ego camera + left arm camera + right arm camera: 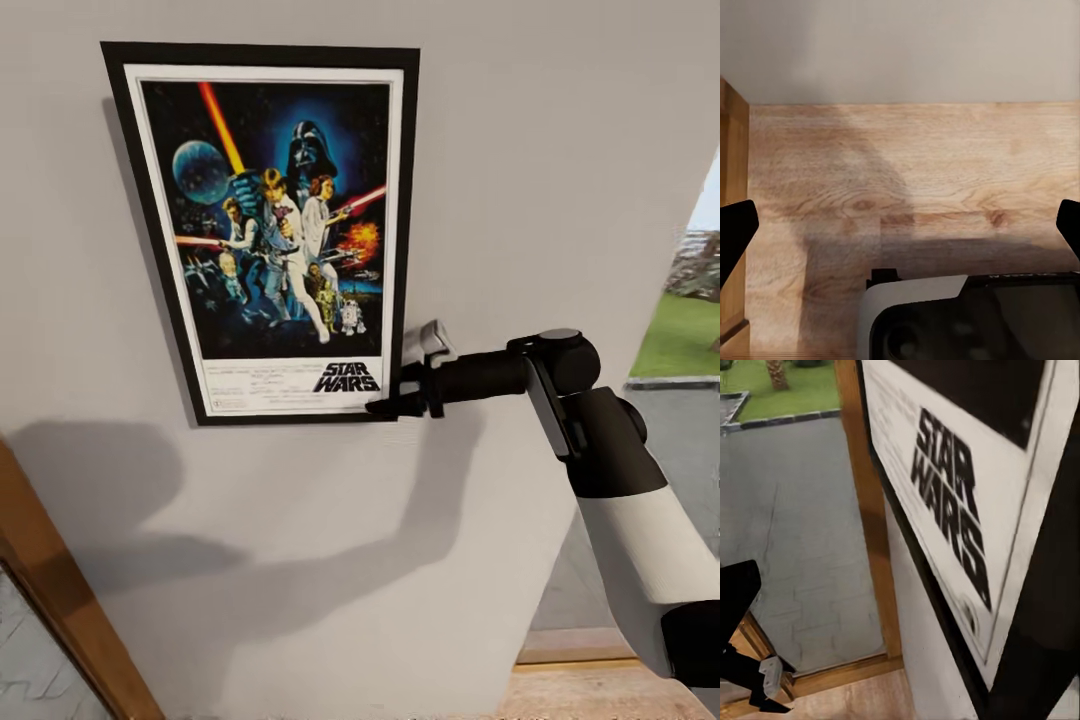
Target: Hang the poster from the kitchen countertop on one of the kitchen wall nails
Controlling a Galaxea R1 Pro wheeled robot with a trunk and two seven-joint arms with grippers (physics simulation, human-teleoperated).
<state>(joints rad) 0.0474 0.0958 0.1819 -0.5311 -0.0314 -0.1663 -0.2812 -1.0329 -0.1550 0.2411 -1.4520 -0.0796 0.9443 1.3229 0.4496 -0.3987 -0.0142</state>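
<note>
The Star Wars poster (270, 230) sits upright and flat against the pale wall (560, 150), tilted slightly. My right gripper (388, 405) is at its lower right corner, fingertips touching the black frame. In the right wrist view the poster (952, 510) lies close alongside, and one finger (735, 600) stands far off from it, so the jaws are open. The other finger merges with the dark frame. My left gripper (900, 225) hangs open over the wooden floor (915, 172), holding nothing. The wall nail is hidden behind the poster. The countertop is out of view.
A wooden door frame (60, 600) runs diagonally at the lower left. Right of the wall an opening shows grey paving (680, 430) and grass (685, 330). Wooden floor (600, 695) lies below my right arm. Part of my base (967, 315) shows under the left gripper.
</note>
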